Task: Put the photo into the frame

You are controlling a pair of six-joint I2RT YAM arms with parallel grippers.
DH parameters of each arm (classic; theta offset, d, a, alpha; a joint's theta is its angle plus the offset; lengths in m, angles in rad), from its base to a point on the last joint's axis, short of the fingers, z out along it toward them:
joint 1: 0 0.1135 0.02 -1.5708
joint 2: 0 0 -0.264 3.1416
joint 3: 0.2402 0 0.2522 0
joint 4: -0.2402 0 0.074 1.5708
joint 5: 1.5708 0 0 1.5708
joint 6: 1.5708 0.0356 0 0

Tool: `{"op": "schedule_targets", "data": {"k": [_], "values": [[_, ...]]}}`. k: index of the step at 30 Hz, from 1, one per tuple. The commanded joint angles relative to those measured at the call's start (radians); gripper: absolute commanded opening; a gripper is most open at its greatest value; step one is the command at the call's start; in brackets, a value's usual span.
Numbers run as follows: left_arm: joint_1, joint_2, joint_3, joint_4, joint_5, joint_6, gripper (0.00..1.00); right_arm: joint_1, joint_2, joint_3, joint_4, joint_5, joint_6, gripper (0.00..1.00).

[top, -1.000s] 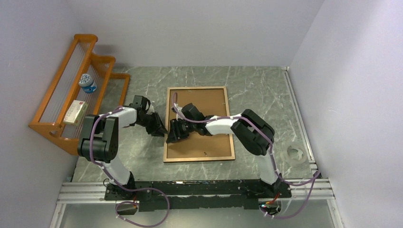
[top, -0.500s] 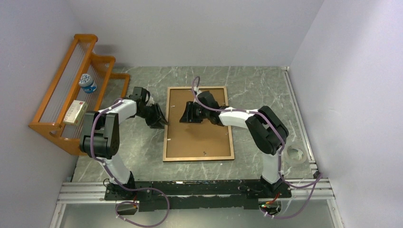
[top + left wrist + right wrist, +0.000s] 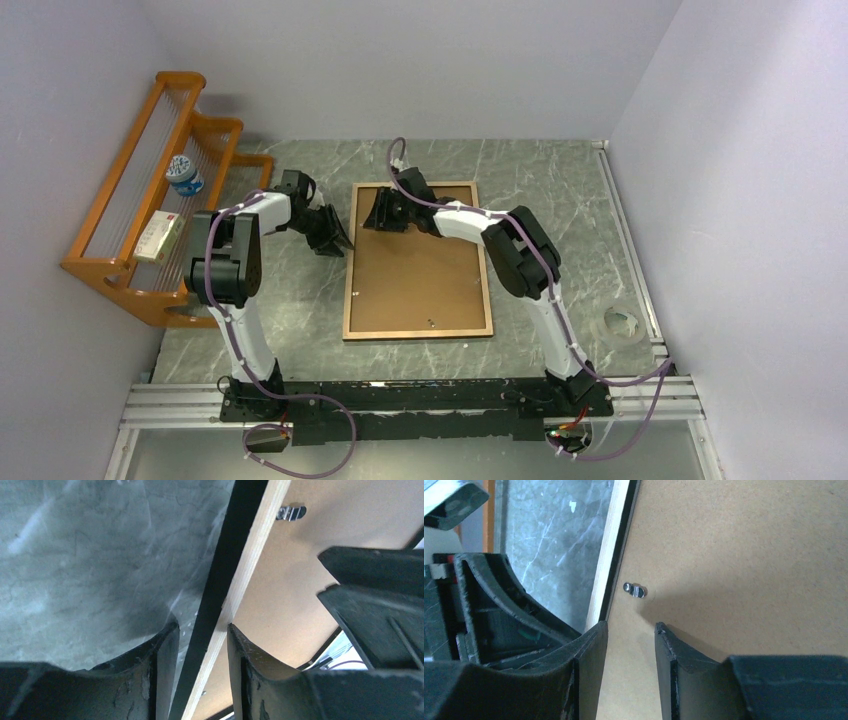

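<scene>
The frame (image 3: 348,290) is face down on the worktop (image 3: 560,200), light and thin-railed, so grab a rail. Right gripper (image 3: 631,626) jaws hang apart, empty. Left gripper (image 3: 201,627) jaws straddle the left rail, can't tell if they're pinching.

no readable text, box (image 3: 158,237) and jar (image 3: 184,175) labels too small

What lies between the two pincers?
The left rail of the frame, then a strip of brown backing board with a metal clip; both wrist views show it.
</scene>
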Motion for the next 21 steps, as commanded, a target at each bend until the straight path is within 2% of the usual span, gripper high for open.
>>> {"op": "schedule_targets", "data": {"k": [1, 7, 21], "values": [[0.001, 0.008, 0.024, -0.014, 0.019, 0.03, 0.41, -0.012, 0.052, 0.094, -0.018, -0.009, 0.0, 0.43], [0.001, 0.019, 0.014, -0.006, 0.037, 0.029, 0.34, -0.012, 0.123, 0.152, -0.006, -0.058, 0.004, 0.43], [0.001, 0.044, 0.039, -0.026, 0.05, 0.037, 0.33, -0.015, 0.225, 0.253, -0.011, -0.154, -0.009, 0.43]]}}
